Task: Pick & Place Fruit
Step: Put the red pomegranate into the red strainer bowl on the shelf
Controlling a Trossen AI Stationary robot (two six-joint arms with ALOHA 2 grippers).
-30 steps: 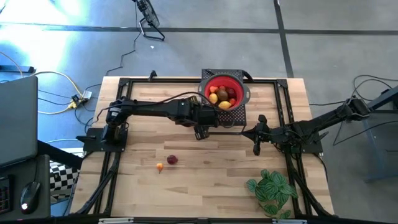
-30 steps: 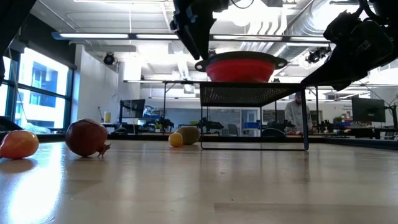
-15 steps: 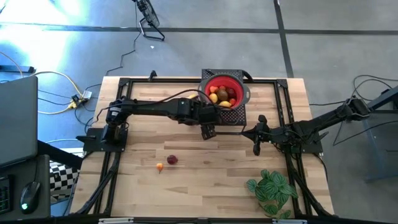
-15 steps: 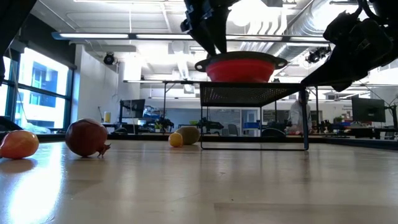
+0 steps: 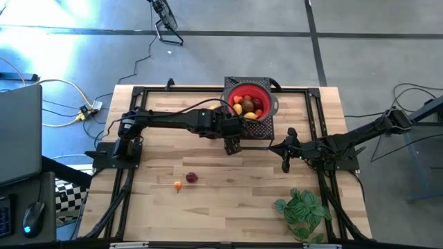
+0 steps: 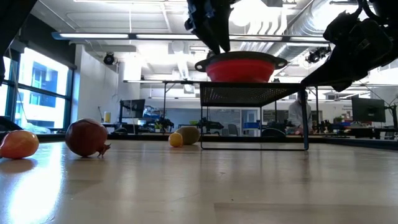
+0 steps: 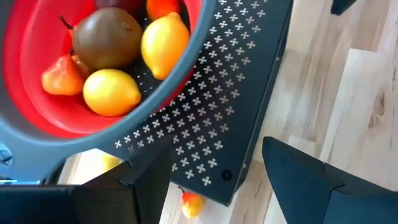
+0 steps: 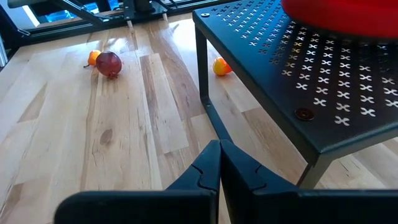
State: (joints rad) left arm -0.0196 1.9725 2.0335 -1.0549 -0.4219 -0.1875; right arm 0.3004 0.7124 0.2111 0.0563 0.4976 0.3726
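Observation:
A red bowl (image 5: 252, 86) holding several yellow, orange and brownish fruits (image 7: 112, 92) stands on a black perforated stand (image 5: 259, 127) at the table's far middle. My left gripper (image 5: 232, 144) hangs open in the air at the stand's near left corner, nothing between its fingers (image 7: 208, 152). A dark red fruit (image 5: 192, 178) and an orange fruit (image 5: 178, 185) lie on the table, nearer and to the left. More fruits (image 6: 186, 135) lie on the table just left of the stand. My right gripper (image 5: 286, 162) waits shut, right of the stand.
A green leafy plant (image 5: 302, 209) sits at the near right corner. Black frame rails (image 5: 208, 90) run along the table's edges. The stand's legs (image 8: 202, 68) leave a low gap beneath it.
My left gripper has swung its fingers toward the table's right, closer to the stand and bowl, and has stayed open. The fruits have not moved.

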